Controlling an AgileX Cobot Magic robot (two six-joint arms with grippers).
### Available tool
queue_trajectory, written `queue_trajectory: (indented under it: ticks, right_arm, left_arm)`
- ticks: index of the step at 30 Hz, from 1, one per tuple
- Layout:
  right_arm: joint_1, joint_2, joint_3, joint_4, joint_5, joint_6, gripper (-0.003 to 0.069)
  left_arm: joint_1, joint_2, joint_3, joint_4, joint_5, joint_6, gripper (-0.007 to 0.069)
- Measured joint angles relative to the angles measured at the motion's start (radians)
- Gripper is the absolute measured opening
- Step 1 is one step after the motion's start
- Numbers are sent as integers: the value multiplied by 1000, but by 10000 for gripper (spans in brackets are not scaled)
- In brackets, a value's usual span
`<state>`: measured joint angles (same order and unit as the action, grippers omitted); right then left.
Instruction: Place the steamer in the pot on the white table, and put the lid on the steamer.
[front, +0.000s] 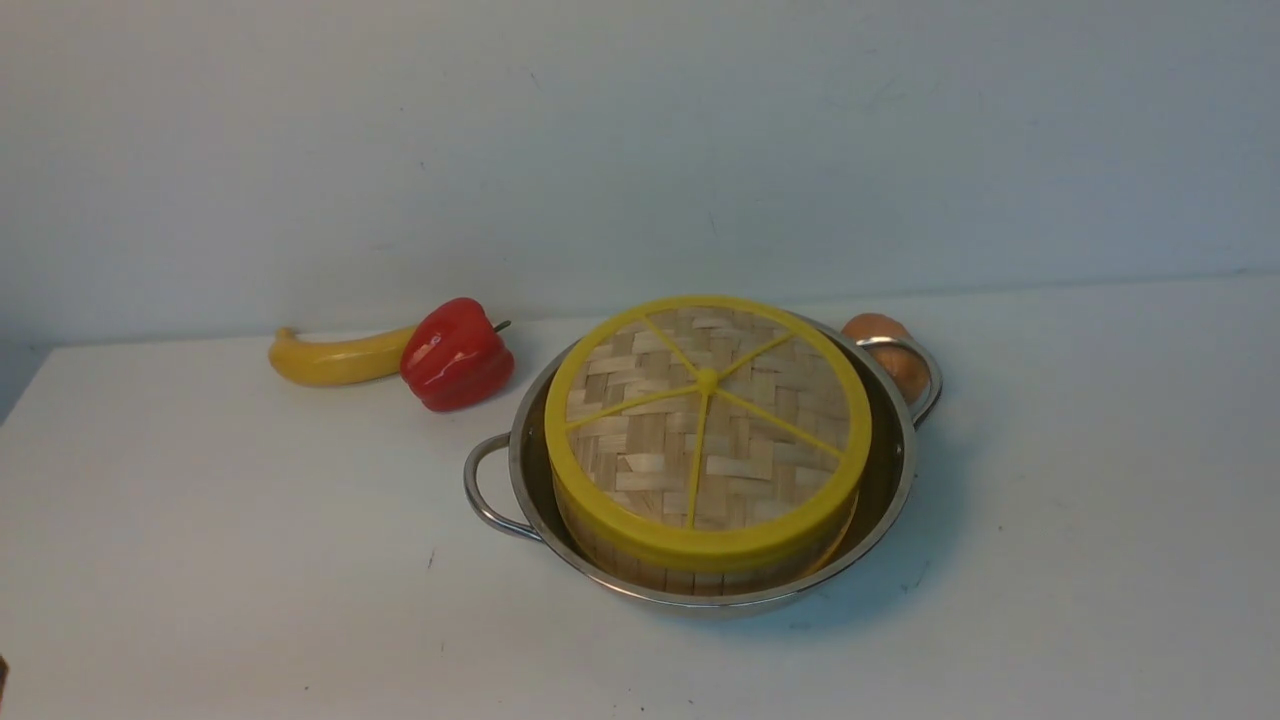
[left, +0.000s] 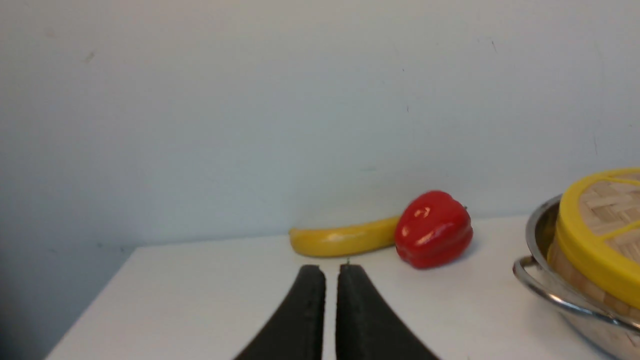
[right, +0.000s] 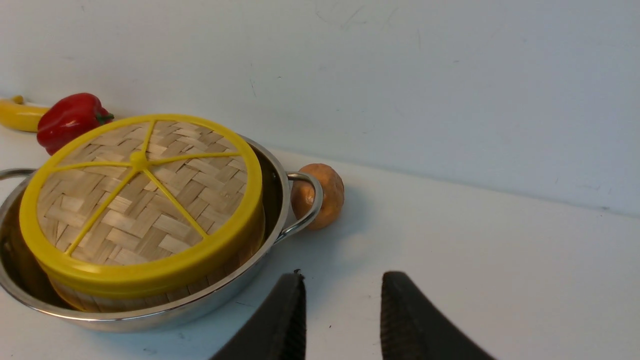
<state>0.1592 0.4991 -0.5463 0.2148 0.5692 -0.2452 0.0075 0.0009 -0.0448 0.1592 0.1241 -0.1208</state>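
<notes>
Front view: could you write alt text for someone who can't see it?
A woven bamboo lid with a yellow rim sits on a bamboo steamer inside a shiny steel pot on a white table. Behind lie a banana, a red pepper and an onion.

Polished, mirror-bright steel on the pot (front: 893, 480), pale woven bamboo ringed in smooth matt yellow plastic on the lid (front: 707, 436), upright wooden slats on the steamer (front: 690, 578), glossy red skin on the pepper (front: 455, 354), matt, faintly scuffed white on the table (front: 250, 560).

Both hands, left hand (left: 331, 272) and right hand (right: 342, 282), have black, curved, tapering, ribbed fingers.
</notes>
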Motion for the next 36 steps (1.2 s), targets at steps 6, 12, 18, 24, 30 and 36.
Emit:
queue_trajectory:
  ticks: [6, 12, 18, 24, 30, 36]
  right_arm:
    - [0, 0, 0, 1, 0, 0, 239]
    - [0, 0, 0, 1, 0, 0, 239]
    - [0, 0, 0, 1, 0, 0, 239]
    - [0, 0, 0, 1, 0, 0, 239]
    - [-8, 0, 0, -4, 0, -5, 239]
    - [-147, -8, 8, -14, -5, -8, 240]
  left_arm:
    - [0, 0, 51, -183, 39, 201, 31]
    - [0, -1, 51, -196, 39, 233, 46]
    - [0, -1, 51, -196, 39, 234, 52]
    - [0, -1, 51, -196, 39, 235, 59]
    - [0, -1, 51, -196, 39, 235, 73]
    - [0, -1, 51, -196, 39, 235, 84]
